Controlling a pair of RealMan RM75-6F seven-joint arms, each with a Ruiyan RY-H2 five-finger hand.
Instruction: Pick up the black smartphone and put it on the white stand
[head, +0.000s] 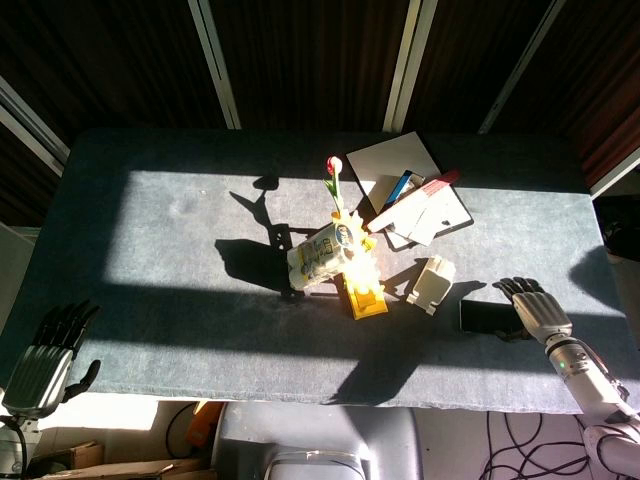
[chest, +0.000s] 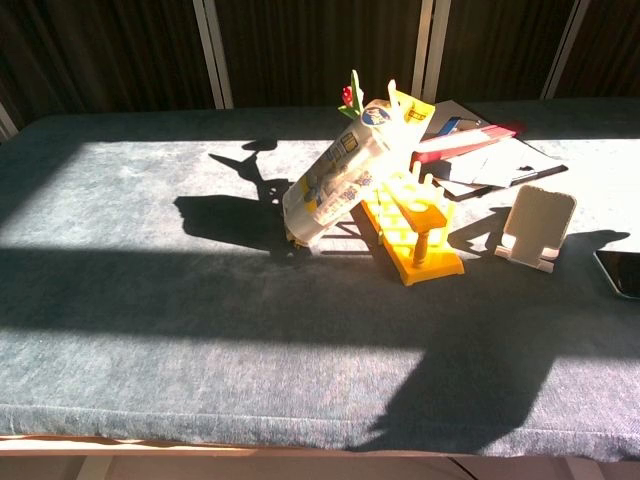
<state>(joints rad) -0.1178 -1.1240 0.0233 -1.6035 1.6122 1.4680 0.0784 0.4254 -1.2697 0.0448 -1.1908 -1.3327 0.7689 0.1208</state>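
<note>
The black smartphone (head: 483, 317) lies flat near the table's front right edge; only its corner (chest: 620, 273) shows in the chest view. The white stand (head: 431, 283) stands just left of it, also seen as white stand (chest: 537, 228). My right hand (head: 534, 308) hovers over the phone's right end with fingers spread, holding nothing. My left hand (head: 45, 350) hangs off the table's front left corner, fingers apart and empty. Neither hand shows in the chest view.
A yellow rack (head: 363, 285) with a tipped milk carton (head: 322, 255) and a tulip (head: 334, 170) sits mid-table. Notebooks, papers and pens (head: 415, 195) are piled behind the stand. The dark cloth-covered table (head: 150, 260) is half in sunlight.
</note>
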